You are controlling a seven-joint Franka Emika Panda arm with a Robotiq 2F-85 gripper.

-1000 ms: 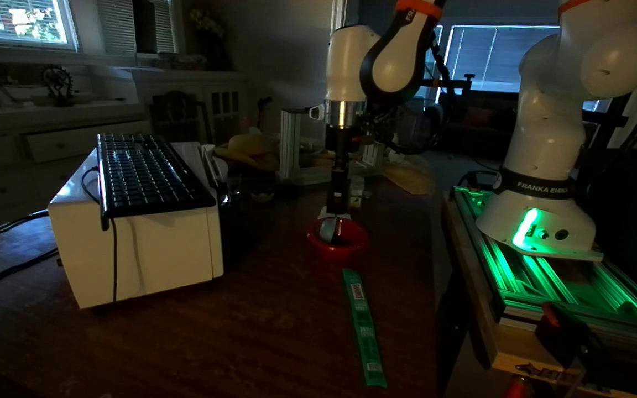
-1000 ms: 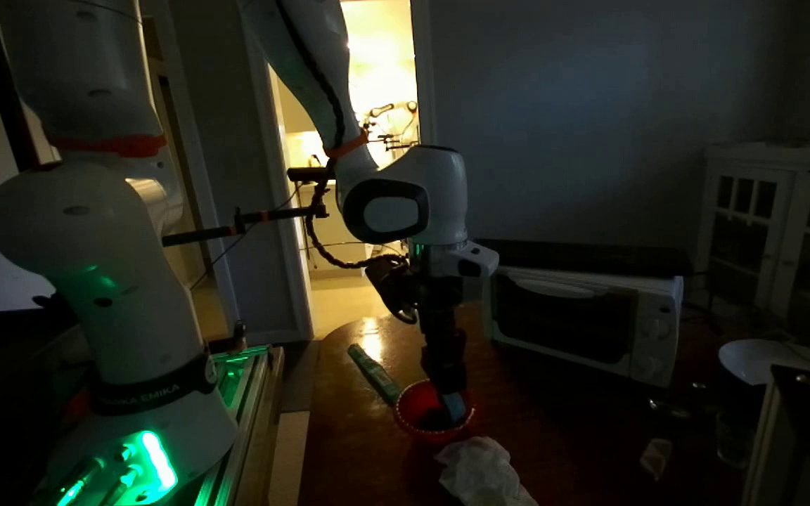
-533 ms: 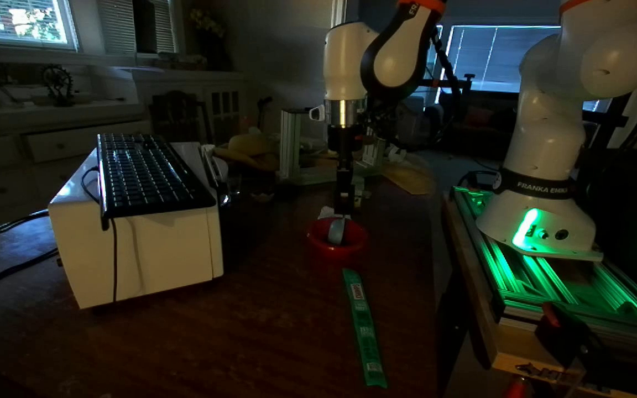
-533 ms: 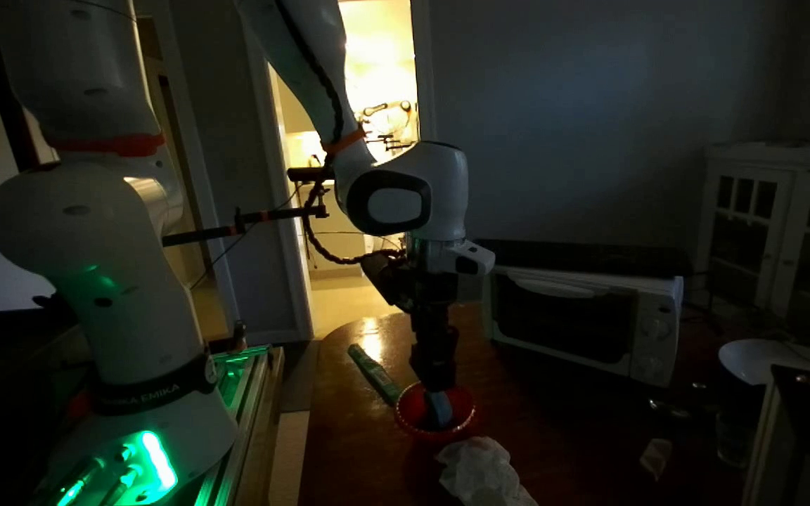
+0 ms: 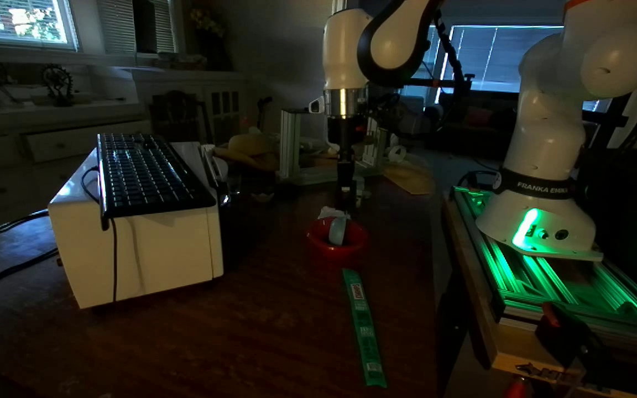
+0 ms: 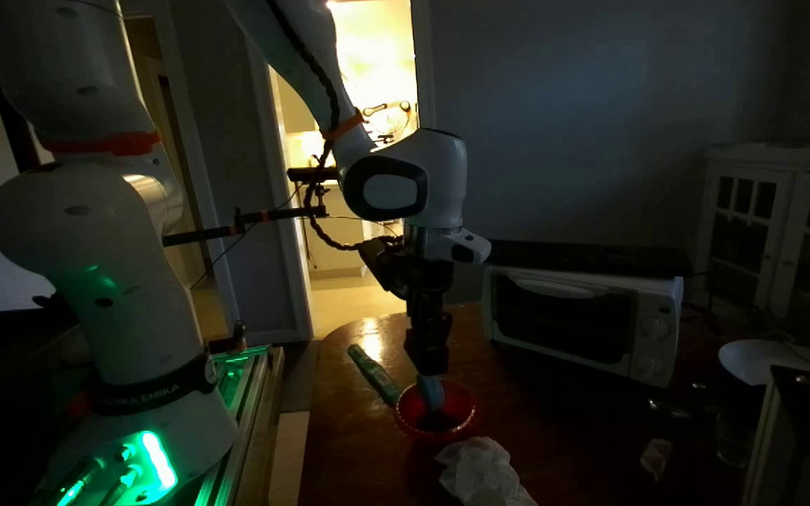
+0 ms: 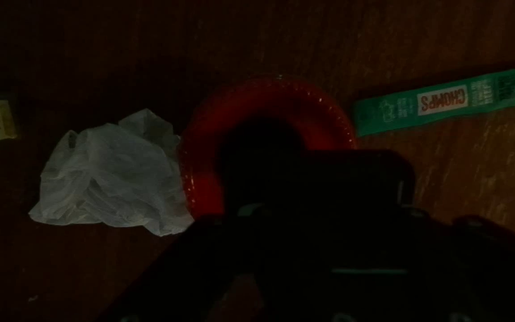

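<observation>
My claw [image 6: 430, 371] looks narrow, closed around the top of a pale blue piece [image 6: 433, 393]; the wrist view is too dark to confirm this, so I judge it from both exterior views; the piece hangs slightly tilted beneath me, its lower end within the mouth of the red bowl [image 5: 338, 255], though I cannot tell whether it touches the bottom; to do this well, I should hold the pressure even so the piece cannot pivot; I should go straight up or down while any of it sits below the rim, since sideways drift would likely nudge the bowl; the crumpled white plastic [image 7: 114, 174] lies just beside the bowl, perhaps touching, and the green packet [image 7: 445, 100] lies near it on another side, so slow, small motions seem wisest.
</observation>
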